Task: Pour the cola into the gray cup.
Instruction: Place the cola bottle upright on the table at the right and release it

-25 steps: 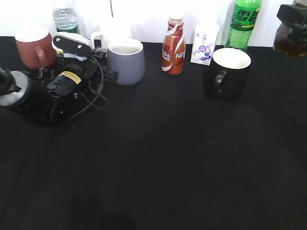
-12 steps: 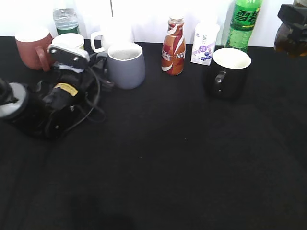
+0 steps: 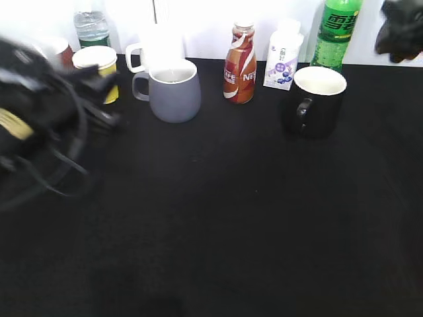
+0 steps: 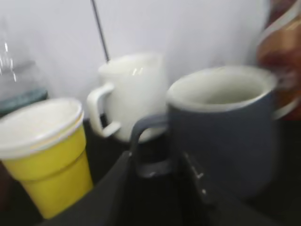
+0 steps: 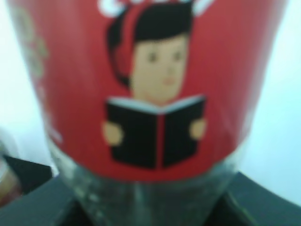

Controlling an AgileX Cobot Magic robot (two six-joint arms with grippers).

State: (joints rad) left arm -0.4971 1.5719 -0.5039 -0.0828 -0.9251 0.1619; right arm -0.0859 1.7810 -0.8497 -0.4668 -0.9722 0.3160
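Off to the left of the exterior view, your left arm (image 3: 39, 112) is only a dark blur short of the gray cup (image 3: 174, 90), so you cannot tell how its jaws stand from here. The cup sits upright beside it, handle toward that arm, with a white mug (image 3: 155, 49) behind and a yellow cup (image 3: 98, 66) closer to the arm. At the top right corner your right gripper (image 3: 402, 30) shows as a dark shape well apart from the cup; the bottle is not readable there.

Ahead of the left gripper (image 4: 155, 188), the wrist view shows the gray cup's loop handle (image 4: 148, 150) just above the gap between two dark fingers, which look parted with nothing between them. The cup's inside is white.

Right against the right wrist camera, the cola (image 5: 150, 94) fills the frame: red label with a cartoon reader, clear plastic below. It seems held, but the fingers are hidden, so you cannot tell. Set it down upright at the back right, away from the cup, and let go.
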